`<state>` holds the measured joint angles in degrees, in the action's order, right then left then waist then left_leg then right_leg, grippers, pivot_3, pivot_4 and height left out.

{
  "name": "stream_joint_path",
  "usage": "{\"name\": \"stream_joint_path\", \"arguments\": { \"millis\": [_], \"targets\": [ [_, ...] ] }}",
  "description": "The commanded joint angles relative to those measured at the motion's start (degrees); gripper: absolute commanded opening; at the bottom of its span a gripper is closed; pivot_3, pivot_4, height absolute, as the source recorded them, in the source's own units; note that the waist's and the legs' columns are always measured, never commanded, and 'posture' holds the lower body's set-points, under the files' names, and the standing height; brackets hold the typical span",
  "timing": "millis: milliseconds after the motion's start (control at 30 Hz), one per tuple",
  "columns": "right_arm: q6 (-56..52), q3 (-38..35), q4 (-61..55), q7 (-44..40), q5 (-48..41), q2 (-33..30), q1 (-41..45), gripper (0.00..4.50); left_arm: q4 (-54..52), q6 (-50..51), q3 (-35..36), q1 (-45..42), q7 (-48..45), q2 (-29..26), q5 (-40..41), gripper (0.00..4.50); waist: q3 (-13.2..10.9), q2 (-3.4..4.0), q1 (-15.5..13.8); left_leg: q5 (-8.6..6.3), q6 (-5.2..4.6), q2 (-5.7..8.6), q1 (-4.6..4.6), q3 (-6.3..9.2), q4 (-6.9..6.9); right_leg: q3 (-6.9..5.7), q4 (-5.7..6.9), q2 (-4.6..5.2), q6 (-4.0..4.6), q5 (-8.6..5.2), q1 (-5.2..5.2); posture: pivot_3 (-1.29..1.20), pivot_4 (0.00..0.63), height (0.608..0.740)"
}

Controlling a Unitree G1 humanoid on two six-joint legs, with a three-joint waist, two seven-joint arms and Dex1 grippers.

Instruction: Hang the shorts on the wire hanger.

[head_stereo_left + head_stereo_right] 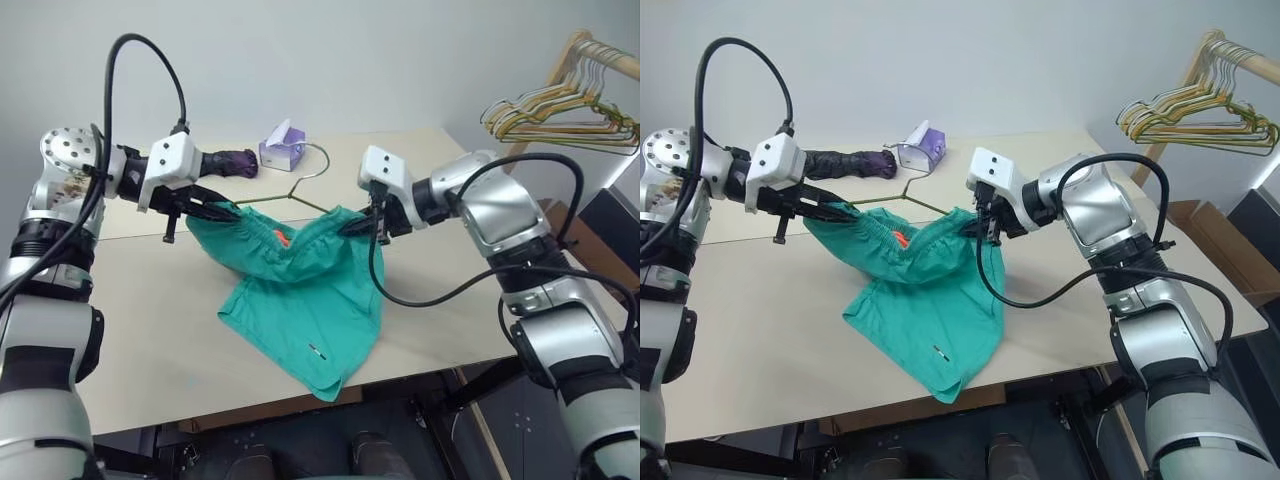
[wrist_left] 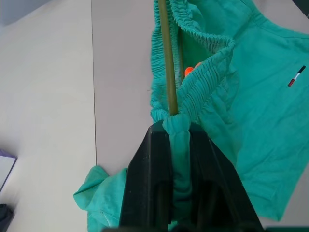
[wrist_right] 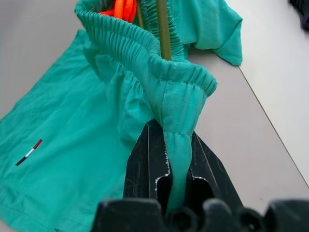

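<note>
A: Left eye view puts the teal-green soft cloth shorts (image 1: 300, 300) at the centre of the frame, the gathered elastic waistband lifted and stretched between the two hands, the legs trailing down onto the pale beige desk (image 1: 140, 330) toward the lower middle.

B: And the grips?

A: The left hand (image 2: 177, 126) is pressed together on one end of the waistband; the left wrist view shows cloth bunched between its black fingers. The right hand (image 3: 176, 140) pinches a fold of waistband at the other end the same way.

B: Where is the thin olive-grey wire hanger (image 1: 300, 190)?

A: Its hook and shoulders stick out just above the shorts, toward the upper middle of the frame, and one wire arm runs down inside the open waistband. Something orange (image 1: 283, 238) sits inside there too; I cannot tell what it is.

B: So the step in hand is seating the waistband over the wire?

A: I judge so. To do it well, keep the elastic taut so the opening stays wide, and ease both ends evenly so the wire does not snag the gathers. Slack on one side would likely let the shorts slide off that shoulder.
</note>
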<state>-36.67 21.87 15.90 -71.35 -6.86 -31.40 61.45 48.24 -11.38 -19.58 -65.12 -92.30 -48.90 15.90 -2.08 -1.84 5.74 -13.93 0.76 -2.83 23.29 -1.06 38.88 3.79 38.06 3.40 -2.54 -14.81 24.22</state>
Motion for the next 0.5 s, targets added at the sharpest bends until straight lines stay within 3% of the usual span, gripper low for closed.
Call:
{"name": "stream_joint_path", "arguments": {
  "millis": [33,67,200,400,500],
  "targets": [
    [0.9,-1.8,-1.4,0.6,0.2,-0.6,0.0,0.04,0.0,-0.1,1.0,-1.6,-0.2,-0.3,1.8,0.11,0.0,0.0,0.0,0.0,0.0,0.0,0.0,0.0,0.0,0.0,0.0,0.0,0.0,0.0,0.0,-0.05,0.0,0.74],
    [1.0,-2.0,-1.7,0.7,0.1,-0.7,-0.3,0.04,0.0,0.7,0.3,-1.7,-0.2,-0.5,2.3,0.11,0.0,0.0,0.0,0.0,0.0,0.0,0.0,0.0,0.0,0.0,0.0,0.0,0.0,0.0,0.0,-0.05,0.0,0.74],
    [0.6,-2.8,-2.9,1.2,-0.3,-1.0,-1.1,0.0,3.0,0.0,3.0,-2.2,-0.2,1.3,1.5,1.28,0.0,0.0,0.0,0.0,0.0,0.0,0.0,0.0,0.01,0.0,0.0,0.0,0.0,0.0,-0.01,-0.05,0.0,0.74],
    [-2.1,-4.6,-6.1,2.7,-1.7,-2.0,-3.2,0.0,5.4,-1.1,4.7,-1.9,-0.2,1.5,0.4,3.31,0.0,0.0,0.0,0.0,0.0,0.0,0.02,0.01,0.01,-0.01,0.0,0.0,0.0,0.0,-0.01,-0.05,0.0,0.74],
    [-5.4,-6.3,-8.5,4.7,-2.6,-2.8,-5.1,0.0,7.1,0.7,9.4,-3.5,0.4,1.3,1.1,4.3,0.0,0.0,0.1,0.0,0.0,0.0,0.01,0.01,0.02,-0.01,-0.01,0.0,0.0,0.0,-0.01,-0.07,0.0,0.74]
  ]
}}
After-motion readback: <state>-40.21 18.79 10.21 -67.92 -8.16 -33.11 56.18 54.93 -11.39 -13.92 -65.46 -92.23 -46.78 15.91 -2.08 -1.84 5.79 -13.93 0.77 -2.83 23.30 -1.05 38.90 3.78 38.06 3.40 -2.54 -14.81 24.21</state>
